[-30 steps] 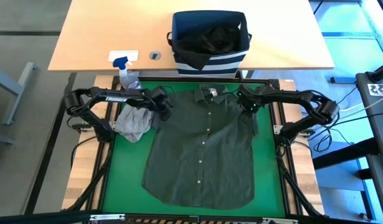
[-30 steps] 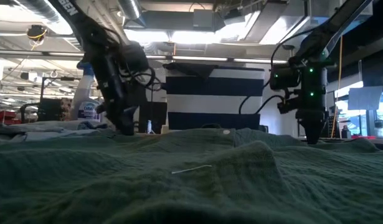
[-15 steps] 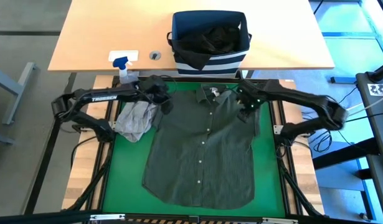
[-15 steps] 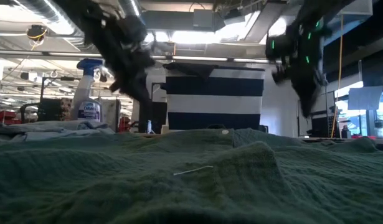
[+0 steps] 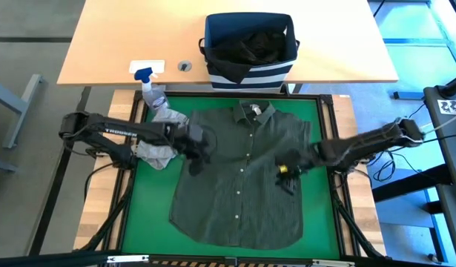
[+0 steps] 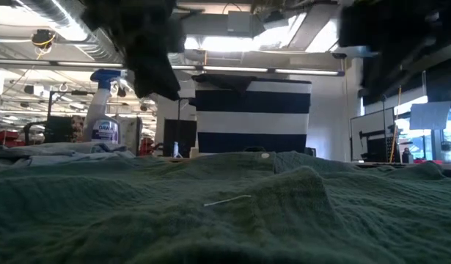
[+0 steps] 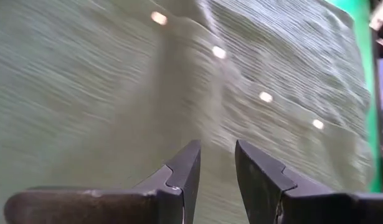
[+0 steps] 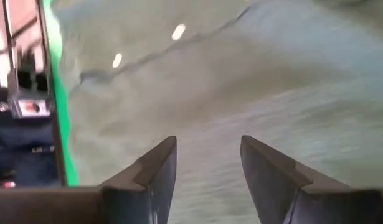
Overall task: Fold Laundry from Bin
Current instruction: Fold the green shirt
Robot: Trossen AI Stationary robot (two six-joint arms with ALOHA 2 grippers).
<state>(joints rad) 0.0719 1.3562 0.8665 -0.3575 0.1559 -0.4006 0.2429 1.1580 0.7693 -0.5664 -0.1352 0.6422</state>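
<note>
While the olive shirt (image 5: 242,174) lies spread unfolded, both claws hover part-open, holding nothing.
Left gripper (image 5: 197,153) at nine o'clock, right gripper (image 5: 285,175) at three; a black garment (image 5: 250,46), apparently, waits in the bin (image 5: 250,74); grey cloth (image 5: 159,144) lies crumpled.

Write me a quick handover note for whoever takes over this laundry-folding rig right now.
Left gripper: open, empty, above the left side of the olive shirt.
Right gripper: open, empty, above the shirt's right side.
The shirt lies spread flat, collar toward the bin, on the green mat; no fold made yet.
The grey garment sits crumpled at the mat's left edge, beside a spray bottle.
The black garment is in the bin.
Done: shirt laid out. Left: fold it, then the other two.
</note>
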